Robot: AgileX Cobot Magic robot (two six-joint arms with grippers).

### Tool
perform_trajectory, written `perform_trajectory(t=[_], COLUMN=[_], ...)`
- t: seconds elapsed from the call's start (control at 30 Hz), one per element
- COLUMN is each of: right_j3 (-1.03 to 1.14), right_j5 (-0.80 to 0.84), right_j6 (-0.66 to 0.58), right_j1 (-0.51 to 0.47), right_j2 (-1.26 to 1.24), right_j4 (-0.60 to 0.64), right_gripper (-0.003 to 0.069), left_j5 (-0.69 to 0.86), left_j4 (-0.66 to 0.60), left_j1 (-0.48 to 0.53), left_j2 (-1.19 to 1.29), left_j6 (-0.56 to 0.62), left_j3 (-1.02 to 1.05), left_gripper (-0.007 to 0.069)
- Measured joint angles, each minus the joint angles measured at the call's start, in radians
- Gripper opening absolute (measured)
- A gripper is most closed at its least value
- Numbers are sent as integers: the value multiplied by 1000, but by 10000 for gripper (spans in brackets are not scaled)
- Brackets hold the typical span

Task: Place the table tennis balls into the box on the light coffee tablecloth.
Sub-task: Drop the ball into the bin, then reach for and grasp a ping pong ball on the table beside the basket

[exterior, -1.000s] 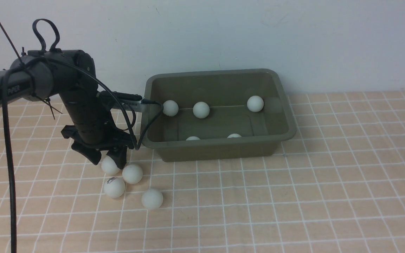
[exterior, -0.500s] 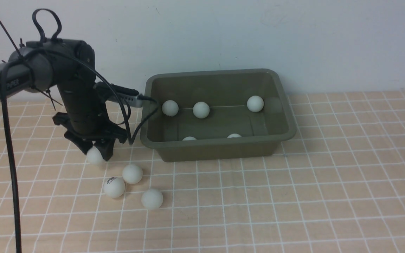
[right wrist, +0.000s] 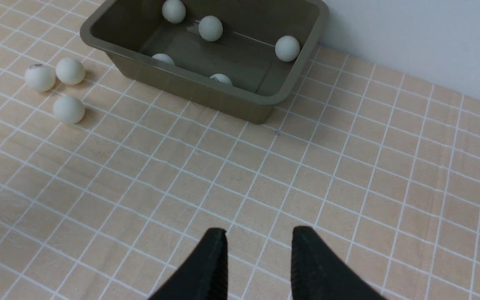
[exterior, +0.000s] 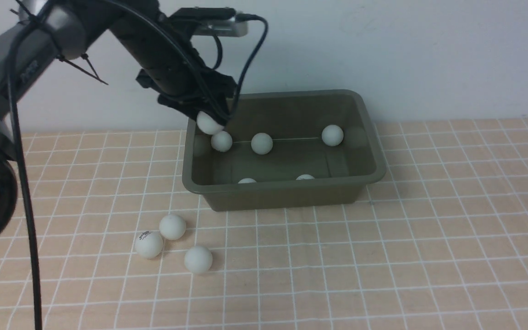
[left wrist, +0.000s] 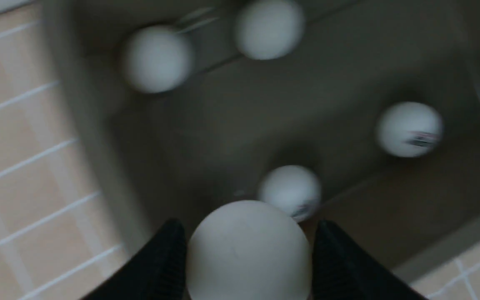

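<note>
Gripping one white ball (exterior: 208, 123) between its fingers, the left gripper (left wrist: 248, 254) hangs over the far left corner of the green box (exterior: 287, 198). Five other balls (exterior: 261, 143) lie inside the box. Three loose balls (exterior: 172, 226) sit close together on the checked cloth (exterior: 429, 252), near and left of the box. The right gripper (right wrist: 258, 250) hovers over the cloth, jaws apart and empty.

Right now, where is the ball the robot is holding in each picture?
Front view: held ball in the left gripper, over the box's left end.
Left wrist view: between the black fingers, above the box floor.
Right wrist view: not in it.
Shared landmark: the box.
</note>
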Motion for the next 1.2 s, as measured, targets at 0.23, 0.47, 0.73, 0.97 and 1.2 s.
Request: perform_trajectory(t=[0.23, 0.47, 0.73, 0.97, 1.2], right_j3=[0, 0, 0, 0, 0], right_j5=[2, 13, 15, 17, 23], right_j6=[0, 0, 0, 0, 0], right_j1=[0, 0, 0, 0, 0], right_j2=[0, 0, 0, 0, 0], right_j4=[0, 0, 0, 0, 0], right_gripper=[211, 211, 211, 211, 211], left_j5=[-30, -38, 20, 39, 47], left_j4=[125, 151, 228, 284, 210], left_j1=[-101, -114, -114, -76, -17], left_j2=[69, 104, 104, 26, -95], left_j6=[29, 29, 29, 23, 10], left_j3=[-2, -2, -71, -113, -63], left_gripper=[311, 371, 436, 435, 435])
